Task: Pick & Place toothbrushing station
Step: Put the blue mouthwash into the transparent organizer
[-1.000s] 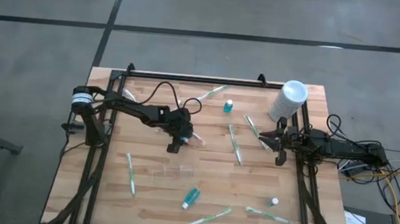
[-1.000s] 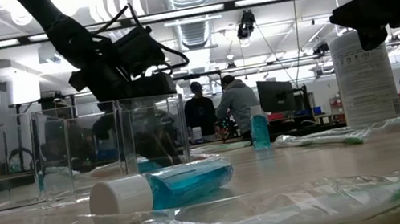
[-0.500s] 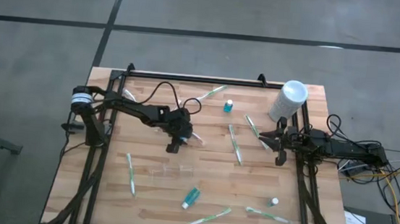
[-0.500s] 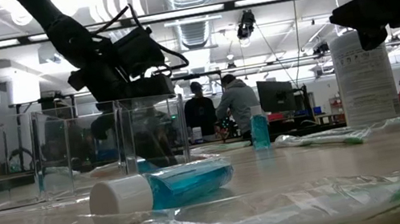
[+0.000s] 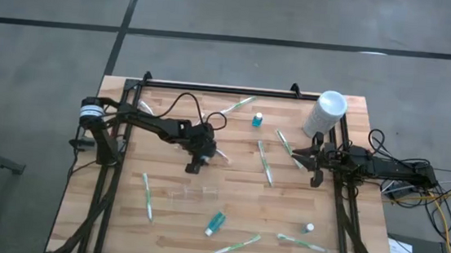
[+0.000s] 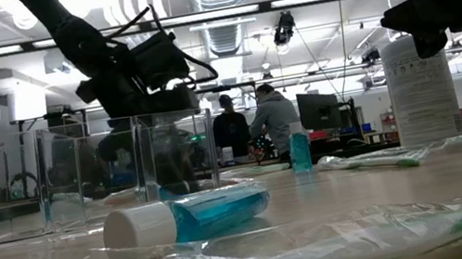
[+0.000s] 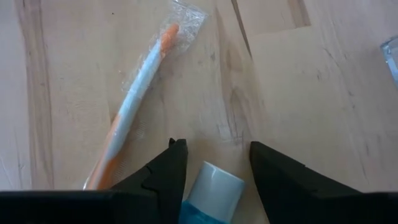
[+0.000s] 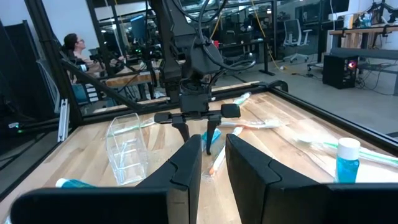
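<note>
My left gripper (image 5: 195, 163) hangs tipped down over the table's middle, part open around a small blue bottle with a white cap (image 7: 211, 193). The right wrist view shows that gripper (image 8: 198, 140) with the blue bottle (image 8: 211, 137) between its fingers. An orange-and-white wrapped toothbrush (image 7: 137, 93) lies flat on the wood just past the fingertips. A clear plastic holder (image 5: 191, 193) stands nearer the front edge. My right gripper (image 5: 301, 155) waits level at the table's right side, its fingers (image 8: 186, 162) a little apart with nothing between them. My left gripper has the blue bottle between its two fingers, which come slanting down from above and lie along it. The white cap end (image 7: 216, 183) sits just short of the fingertips. The bottle's body runs out of the wrist view.
Wrapped toothbrushes lie scattered: (image 5: 147, 195), (image 5: 265, 163), (image 5: 236, 244), (image 5: 301, 244), (image 5: 240, 105). A second blue bottle (image 5: 215, 221) lies near the front, a third (image 5: 257, 119) stands at the back. A white canister (image 5: 326, 112) stands at the far right corner. People sit in the room beyond.
</note>
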Robot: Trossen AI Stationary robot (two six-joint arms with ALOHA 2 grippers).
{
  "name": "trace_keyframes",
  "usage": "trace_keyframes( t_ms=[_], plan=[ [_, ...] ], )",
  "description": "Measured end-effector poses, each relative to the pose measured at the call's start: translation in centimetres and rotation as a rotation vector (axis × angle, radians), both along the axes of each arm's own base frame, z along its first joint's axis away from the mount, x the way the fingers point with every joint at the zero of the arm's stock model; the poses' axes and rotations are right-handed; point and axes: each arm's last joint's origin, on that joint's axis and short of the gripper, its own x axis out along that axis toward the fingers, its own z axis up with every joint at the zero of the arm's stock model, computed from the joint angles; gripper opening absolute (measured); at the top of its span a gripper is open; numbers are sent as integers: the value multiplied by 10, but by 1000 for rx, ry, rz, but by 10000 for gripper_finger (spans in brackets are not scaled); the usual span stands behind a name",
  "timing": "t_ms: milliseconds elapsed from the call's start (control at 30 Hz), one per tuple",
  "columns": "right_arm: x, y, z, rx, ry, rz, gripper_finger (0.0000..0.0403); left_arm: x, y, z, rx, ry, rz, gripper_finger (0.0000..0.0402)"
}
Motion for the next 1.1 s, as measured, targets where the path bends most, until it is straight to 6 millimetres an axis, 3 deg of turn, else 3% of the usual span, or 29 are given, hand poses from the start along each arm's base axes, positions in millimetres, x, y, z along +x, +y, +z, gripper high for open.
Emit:
trace_keyframes(
  t_ms=[567,1100],
  plan=[
    [0,0,0,0,1,0,68,-8,-2,13,60,1,-55,184],
    [0,0,0,0,0,0,68,-12,-3,12,87,43,-92,184]
  ],
)
